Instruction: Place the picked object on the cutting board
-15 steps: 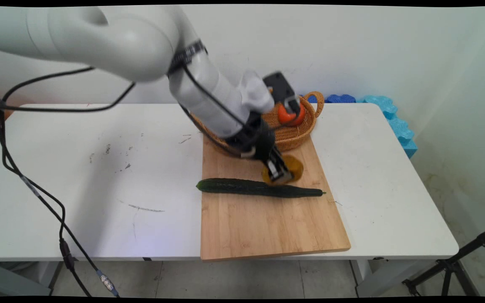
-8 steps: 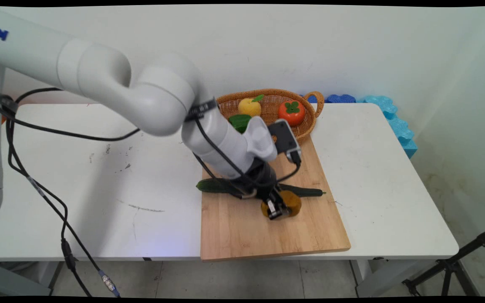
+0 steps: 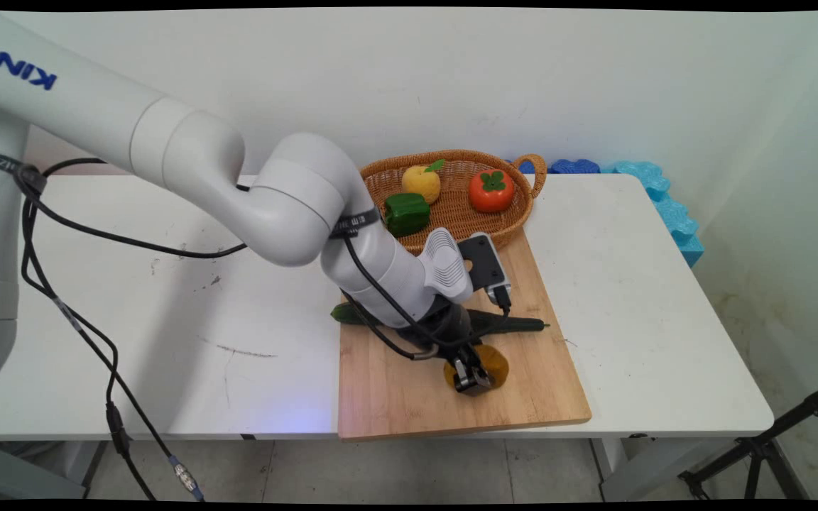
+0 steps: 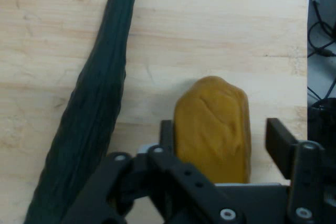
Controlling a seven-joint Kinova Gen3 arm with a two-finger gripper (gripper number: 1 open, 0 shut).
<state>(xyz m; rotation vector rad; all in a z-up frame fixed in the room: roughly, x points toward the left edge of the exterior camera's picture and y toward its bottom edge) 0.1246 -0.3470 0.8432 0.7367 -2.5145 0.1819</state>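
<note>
While the wicker basket holds a yellow fruit, green pepper and persimmon, the gripper brackets a brown potato with parted fingers beside the cucumber on the cutting board.

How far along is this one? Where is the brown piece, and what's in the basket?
Done: the brown potato-like piece lies on the cutting board, on the near side of the cucumber. In hand: the gripper is open around it, one finger clear of it. Possibly left: the yellow fruit, green pepper and orange-red fruit sit in the basket.
</note>
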